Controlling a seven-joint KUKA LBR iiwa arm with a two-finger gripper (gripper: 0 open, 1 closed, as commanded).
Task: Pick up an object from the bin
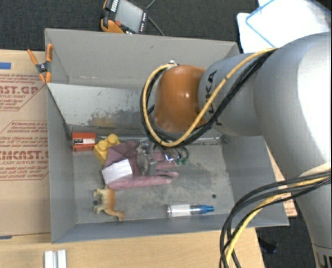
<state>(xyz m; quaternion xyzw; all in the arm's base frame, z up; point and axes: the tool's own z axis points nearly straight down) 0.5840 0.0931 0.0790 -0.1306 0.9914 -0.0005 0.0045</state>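
Grey bin (99,54), left to right. By the left wall, toward the far edge: red box (83,142), with yellow toy (105,147) just beside. Toward the near left corner: tan toy animal (107,202). At mid-floor: mauve cloth (155,178), glove-like, spread low, with white card (117,172) resting on its left part. Directly over the cloth's middle: tool (150,159), low, beneath the orange wrist cover (177,102); opening hidden, so wide or narrow cannot be told. Along the near edge, right of centre: syringe (189,210), apart from the cloth. Cloth judged light, soft and limp, not fragile; likely to fold and drape when lifted, perhaps dragging the card along. Best taken at a raised fold near the middle, clear of the card. Floor hard, flat, scuffed; bare toward the right wall, crowded toward the left.
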